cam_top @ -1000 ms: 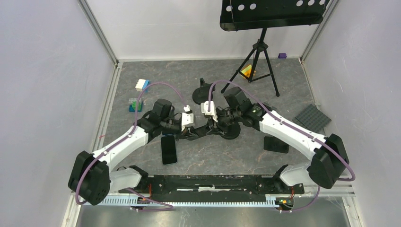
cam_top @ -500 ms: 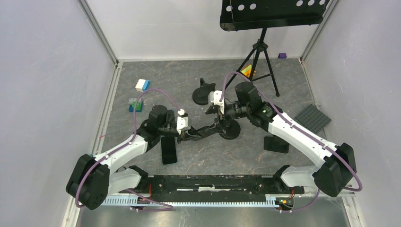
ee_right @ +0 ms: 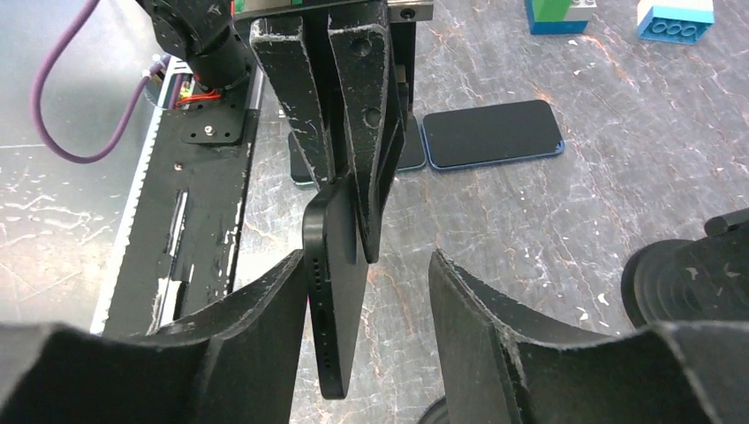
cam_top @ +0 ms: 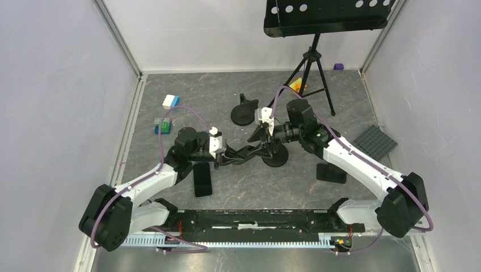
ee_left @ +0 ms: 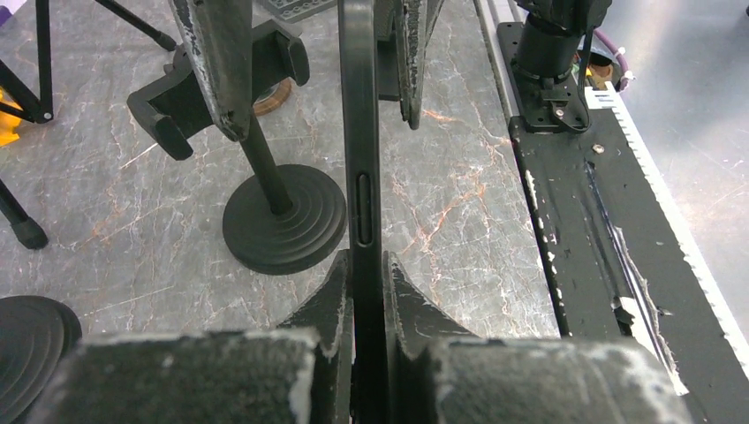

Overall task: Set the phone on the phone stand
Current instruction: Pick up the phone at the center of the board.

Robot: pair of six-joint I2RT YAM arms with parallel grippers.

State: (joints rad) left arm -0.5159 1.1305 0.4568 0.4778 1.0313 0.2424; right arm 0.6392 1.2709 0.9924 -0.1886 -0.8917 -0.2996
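Observation:
My left gripper (cam_top: 224,158) is shut on a black phone (cam_top: 244,153) and holds it edge-up above the table. In the left wrist view the phone (ee_left: 360,177) runs straight out from between my fingers (ee_left: 363,258). My right gripper (cam_top: 262,137) is open, with its jaws on either side of the phone's far end. In the right wrist view the phone (ee_right: 340,291) hangs between my spread jaws (ee_right: 366,258), close to the left one. The black phone stand (cam_top: 276,154) is just beyond the phone. Its clamp and round base show in the left wrist view (ee_left: 281,216).
A second black stand (cam_top: 244,112) is farther back. Two other phones lie flat on the table, one at the left (cam_top: 202,178) and one at the right (cam_top: 330,173). A tripod music stand (cam_top: 309,62), toy bricks (cam_top: 170,102) and a grey baseplate (cam_top: 374,141) are around the edges.
My left gripper has drawn a little to the left with the phone. My right arm has shifted back and to the right, its jaws open around the phone's far end.

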